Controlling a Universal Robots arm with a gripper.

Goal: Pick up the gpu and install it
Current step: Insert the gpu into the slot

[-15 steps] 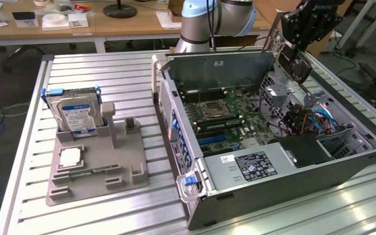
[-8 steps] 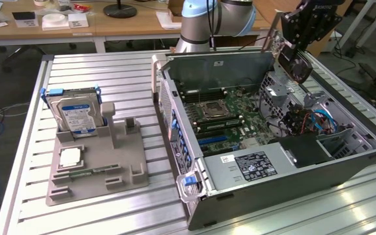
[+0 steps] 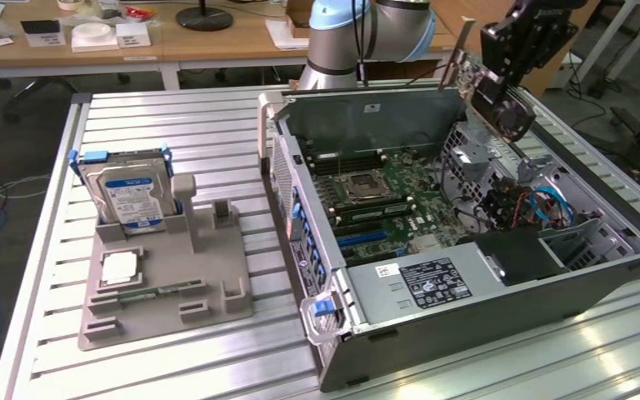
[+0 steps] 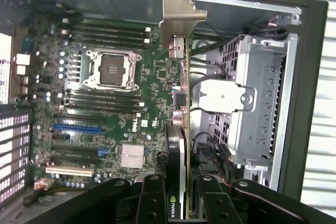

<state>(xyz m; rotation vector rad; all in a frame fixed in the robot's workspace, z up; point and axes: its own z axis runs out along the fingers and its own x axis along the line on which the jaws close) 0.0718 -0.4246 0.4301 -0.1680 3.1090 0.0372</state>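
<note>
Gripper: the gripper (image 3: 506, 82) hangs above the far right corner of the open computer case (image 3: 487, 321), high over its interior.
Fingers: clamped on the gpu (image 3: 499, 107), one black finger (image 4: 152, 200) on each flat side of the card, as the wrist view shows.
Gpu position: off the table and in the air, held edge-on. Its metal end bracket (image 4: 181, 13) points away from the fingers, and the card is tilted in the exterior view.
Gpu versus board: in the wrist view the card's edge runs over the motherboard (image 4: 121, 103), near the boundary between the board and the metal drive cage (image 4: 257, 103). It is well apart from the board and touches nothing in the case.
Slots: the blue expansion slot (image 4: 79, 128) and the slots beside it sit bare, and no card is seated in them.
Other parts: the hard drive (image 3: 131, 196) stands in the grey holder (image 3: 176, 287) on the slatted table (image 3: 187, 125), at the exterior view's left of the case.
Done: the pick-up looks complete, since the card is lifted and carried over the case.
Left: the install. The card is neither lined up over a slot nor lowered or pressed in.
</note>
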